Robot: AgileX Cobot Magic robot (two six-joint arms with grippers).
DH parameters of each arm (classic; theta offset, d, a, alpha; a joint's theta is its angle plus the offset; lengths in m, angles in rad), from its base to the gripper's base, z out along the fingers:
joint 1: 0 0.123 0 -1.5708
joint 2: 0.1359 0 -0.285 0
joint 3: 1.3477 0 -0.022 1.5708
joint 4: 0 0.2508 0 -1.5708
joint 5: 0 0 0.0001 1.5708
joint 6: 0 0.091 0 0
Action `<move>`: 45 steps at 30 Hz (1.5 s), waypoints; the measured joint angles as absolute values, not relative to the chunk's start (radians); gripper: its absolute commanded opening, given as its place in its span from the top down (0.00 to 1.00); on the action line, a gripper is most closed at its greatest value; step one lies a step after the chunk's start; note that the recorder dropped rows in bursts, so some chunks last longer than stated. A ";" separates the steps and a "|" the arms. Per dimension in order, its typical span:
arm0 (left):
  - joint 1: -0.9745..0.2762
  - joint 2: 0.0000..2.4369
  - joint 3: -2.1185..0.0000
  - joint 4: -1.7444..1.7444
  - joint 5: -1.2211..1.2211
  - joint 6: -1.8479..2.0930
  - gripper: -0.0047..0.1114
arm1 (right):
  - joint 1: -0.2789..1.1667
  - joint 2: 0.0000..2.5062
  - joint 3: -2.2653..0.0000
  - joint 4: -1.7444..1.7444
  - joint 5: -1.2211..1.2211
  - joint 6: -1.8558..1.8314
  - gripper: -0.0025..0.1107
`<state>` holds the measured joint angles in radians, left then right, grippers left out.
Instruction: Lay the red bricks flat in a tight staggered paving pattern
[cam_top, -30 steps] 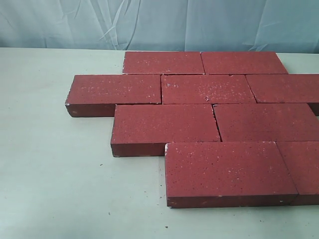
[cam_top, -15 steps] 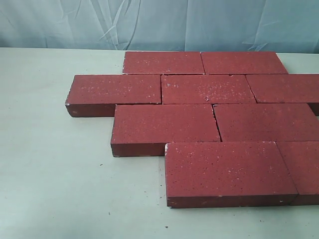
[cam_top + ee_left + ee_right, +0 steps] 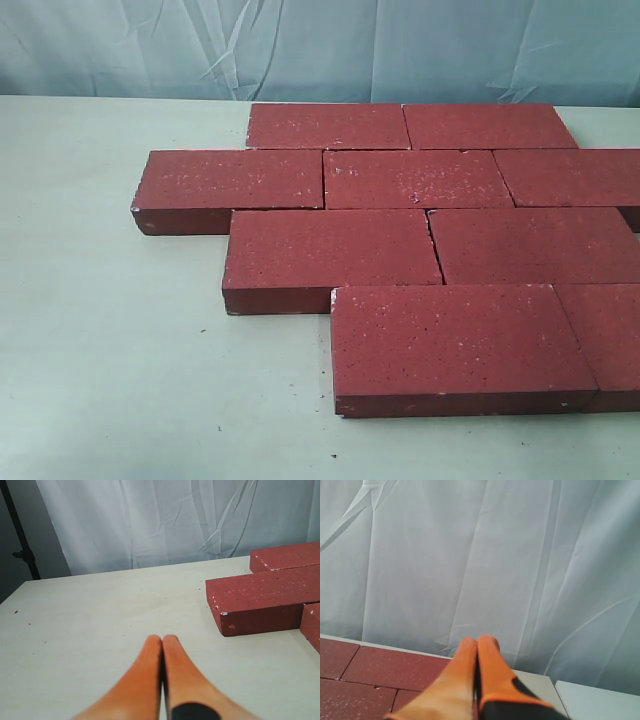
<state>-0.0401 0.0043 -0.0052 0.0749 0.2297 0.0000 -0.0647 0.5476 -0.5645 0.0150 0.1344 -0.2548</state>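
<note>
The rough dark-red rectangular paver bricks [image 3: 420, 180] lie flat on the pale worktop [image 3: 100, 350] in four offset rows with mostly tight joints. The paving looks essentially finished, and at most one thin seam may want closing. Clear of the bricks, the orange-fingered left hand [image 3: 161, 641] and right hand [image 3: 478, 642] are pinched closed and empty.

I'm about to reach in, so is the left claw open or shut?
Shut. In the left wrist view the left claw shows its two orange fingers pressed together, with no gap and nothing between them.
</note>
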 measured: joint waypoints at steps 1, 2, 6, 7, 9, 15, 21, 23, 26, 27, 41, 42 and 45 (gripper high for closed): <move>-0.040 0.004 -0.005 0.075 0.230 0.000 0.96 | -0.065 0.537 -0.560 0.015 0.134 -0.255 0.99; -0.040 0.004 -0.005 0.075 0.230 0.000 0.96 | -0.065 0.525 -0.551 0.015 0.134 -0.255 0.99; -0.040 0.004 -0.005 0.075 0.230 0.000 0.96 | -0.065 0.462 -0.495 0.015 0.134 -0.255 0.99; -0.040 0.004 -0.005 0.075 0.230 0.000 0.96 | -0.065 0.447 -0.476 0.019 0.134 -0.255 0.99; -0.040 0.004 -0.005 0.075 0.230 0.000 0.96 | -0.065 0.386 -0.418 0.048 0.136 -0.254 0.99; -0.040 0.004 -0.005 0.075 0.230 0.000 0.96 | -0.065 0.183 -0.233 0.134 0.137 -0.252 0.99; -0.040 0.004 -0.005 0.075 0.230 0.000 0.96 | -0.065 0.044 -0.112 0.145 0.147 -0.250 0.99; -0.040 0.004 -0.005 0.075 0.230 0.000 0.96 | -0.065 0.042 -0.112 0.145 0.149 -0.250 0.99; -0.040 0.004 -0.005 0.075 0.230 0.000 0.96 | -0.065 0.038 -0.112 0.145 0.149 -0.250 0.99; -0.040 0.004 -0.005 0.075 0.230 0.000 0.96 | -0.065 0.038 -0.112 0.152 0.151 -0.250 0.99; -0.040 0.004 -0.005 0.075 0.230 0.000 0.96 | -0.065 0.007 -0.054 0.010 0.242 0.000 0.99; -0.040 0.004 -0.005 0.075 0.230 0.000 0.96 | -0.065 0.007 -0.041 0.010 0.232 0.000 0.99; -0.040 0.004 -0.005 0.075 0.230 0.000 0.96 | -0.065 0.007 -0.009 0.010 0.202 0.005 0.99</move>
